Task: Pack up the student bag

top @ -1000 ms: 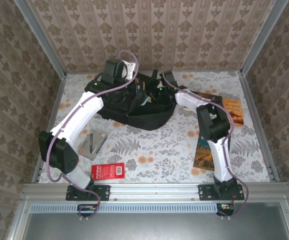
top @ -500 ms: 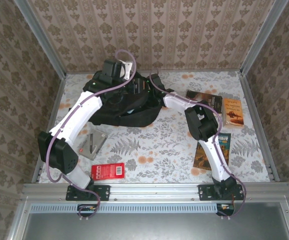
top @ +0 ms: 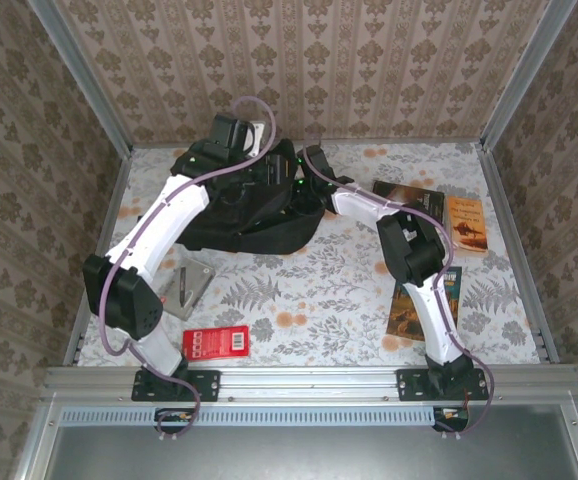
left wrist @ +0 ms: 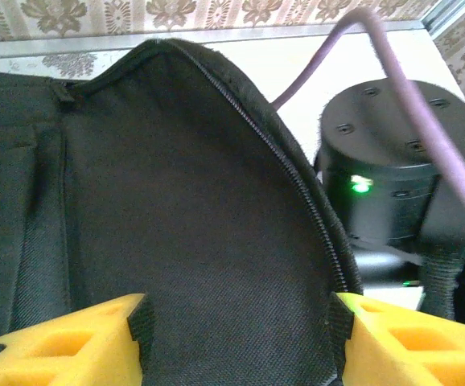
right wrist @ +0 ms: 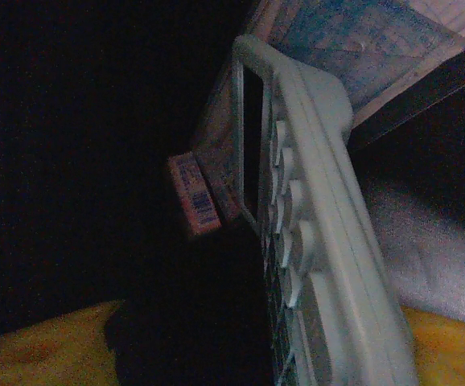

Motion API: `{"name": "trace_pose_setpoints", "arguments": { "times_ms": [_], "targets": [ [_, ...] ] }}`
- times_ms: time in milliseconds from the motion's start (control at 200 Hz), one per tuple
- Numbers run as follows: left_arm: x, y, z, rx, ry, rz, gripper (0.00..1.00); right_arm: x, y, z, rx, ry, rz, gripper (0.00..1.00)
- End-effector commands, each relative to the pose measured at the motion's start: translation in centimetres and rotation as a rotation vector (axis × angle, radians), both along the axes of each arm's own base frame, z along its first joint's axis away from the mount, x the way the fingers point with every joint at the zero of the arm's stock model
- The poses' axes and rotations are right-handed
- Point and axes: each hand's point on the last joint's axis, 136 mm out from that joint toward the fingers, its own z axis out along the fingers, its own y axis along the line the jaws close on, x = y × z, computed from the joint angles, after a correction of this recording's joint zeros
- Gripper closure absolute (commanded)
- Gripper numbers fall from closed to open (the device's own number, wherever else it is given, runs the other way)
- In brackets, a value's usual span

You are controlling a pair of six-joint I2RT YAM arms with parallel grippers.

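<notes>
The bag [top: 259,222] lies upper centre-left in the top view. The left gripper [left wrist: 236,342], fingers well apart and empty, faces its zip-edged flap (probably to hold the mouth open). The right gripper [right wrist: 248,354], likewise spread and empty, is inside, beside a calculator [right wrist: 313,241] leaning on a book [right wrist: 361,48].

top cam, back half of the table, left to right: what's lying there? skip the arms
student bag → dark book → orange book
</notes>
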Motion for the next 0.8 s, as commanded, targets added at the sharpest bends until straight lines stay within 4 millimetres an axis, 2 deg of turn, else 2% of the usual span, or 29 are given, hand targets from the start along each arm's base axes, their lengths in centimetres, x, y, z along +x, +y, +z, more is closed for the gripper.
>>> {"name": "trace_pose_setpoints", "arguments": {
  "times_ms": [0,135,150,280,385,450,495,655,790],
  "targets": [
    [-0.6,2.2,0.2,0.027,0.003,0.058,0.39,-0.7,-1.7,3.0,-0.048,-0.071,0.005,0.27],
    [-1.8,4.3,0.4,0.006,0.007,0.111,0.39,-1.0,-6.0,1.3,-0.215,-0.063,-0.049,0.22],
    [-1.5,5.6,0.3,0.008,0.008,0.142,0.39,-1.0,-6.5,1.2,-0.238,-0.067,-0.053,0.21],
    [-3.1,9.5,-0.8,0.036,0.031,0.248,0.36,-1.7,-11.0,2.0,-0.456,-0.121,-0.089,0.15],
    [-5.0,13.3,-2.7,0.069,0.086,0.400,0.19,-2.5,-14.3,3.0,-0.585,-0.160,-0.133,0.10],
    [-6.6,16.3,-4.6,0.126,0.143,0.520,0.08,-3.1,-16.0,3.9,-0.653,-0.190,-0.159,0.06],
    [-7.9,18.4,-5.8,0.152,0.187,0.604,0.06,-3.6,-17.0,4.4,-0.697,-0.210,-0.178,0.05],
    [-12.7,24.8,-10.5,0.165,0.358,0.853,0.05,-4.8,-19.3,6.2,-0.786,-0.295,-0.215,0.02],
    [-15.0,27.8,-14.0,0.142,0.451,0.983,0.05,-5.7,-19.3,6.7,-0.807,-0.324,-0.196,0.02]
  ]
}}
